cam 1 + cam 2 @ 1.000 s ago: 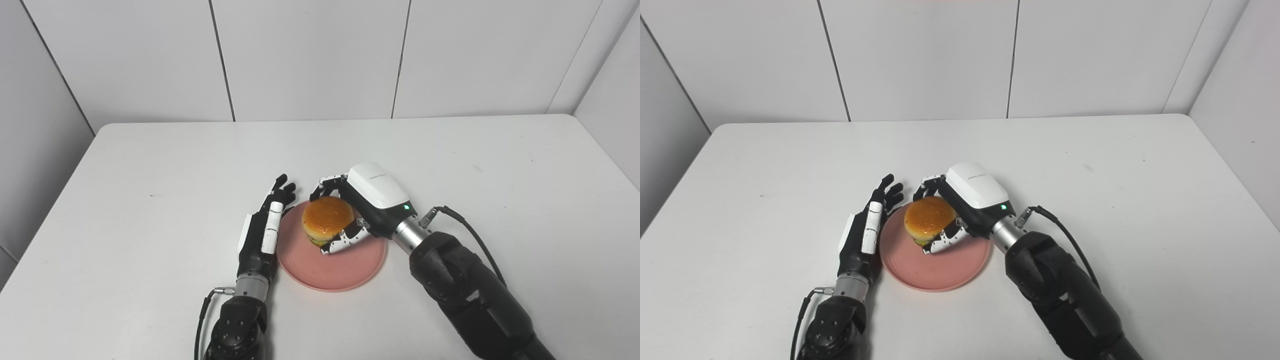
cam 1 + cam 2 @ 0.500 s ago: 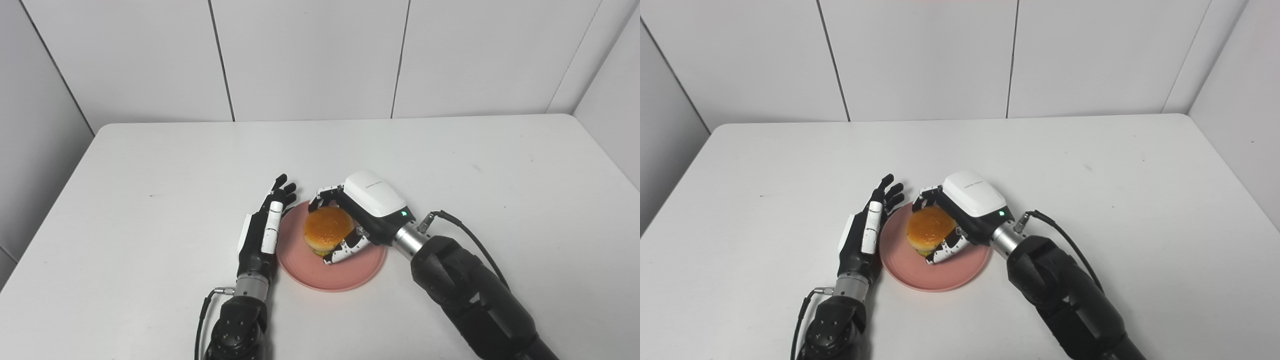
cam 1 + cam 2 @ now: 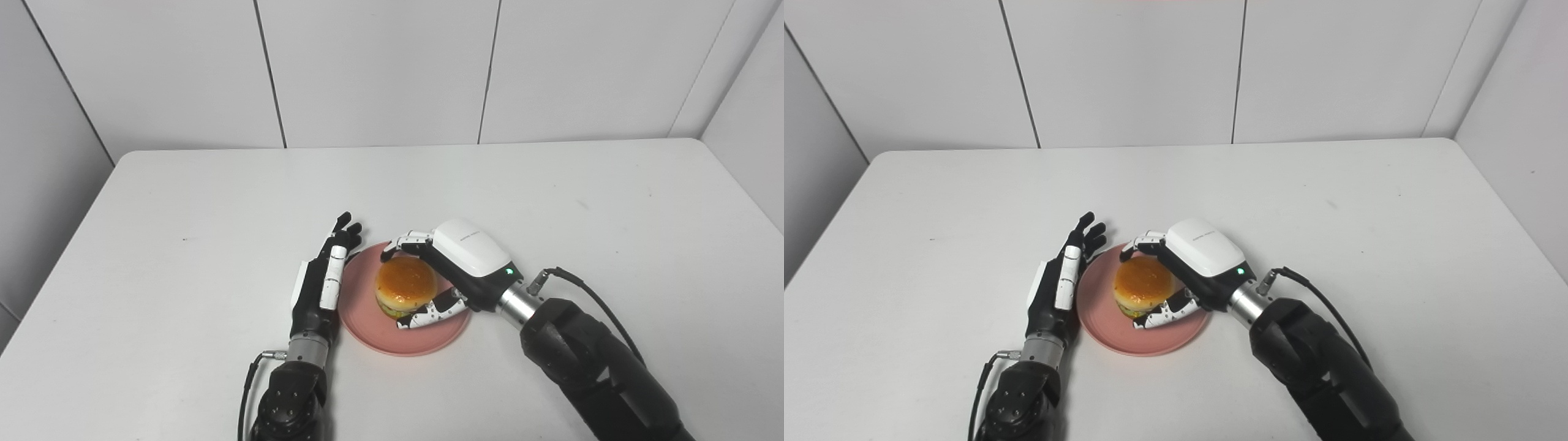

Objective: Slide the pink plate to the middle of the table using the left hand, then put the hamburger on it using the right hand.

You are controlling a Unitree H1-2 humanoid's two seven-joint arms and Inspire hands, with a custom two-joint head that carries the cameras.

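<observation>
The right hand (image 3: pixel 456 275) is grasping the hamburger (image 3: pixel 405 293), apparently setting it on the pink plate (image 3: pixel 398 340) nearer the table's (image 3: pixel 184 202) front edge than its middle, while the left hand (image 3: pixel 321 282), fingers spread and empty, is beside the plate's left rim.

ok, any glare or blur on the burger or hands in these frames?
Left eye view: sharp, small highlights on the burger bun, soft shadow under the right hand. Right eye view: same, no motion blur on the left hand; plate evenly lit.
</observation>
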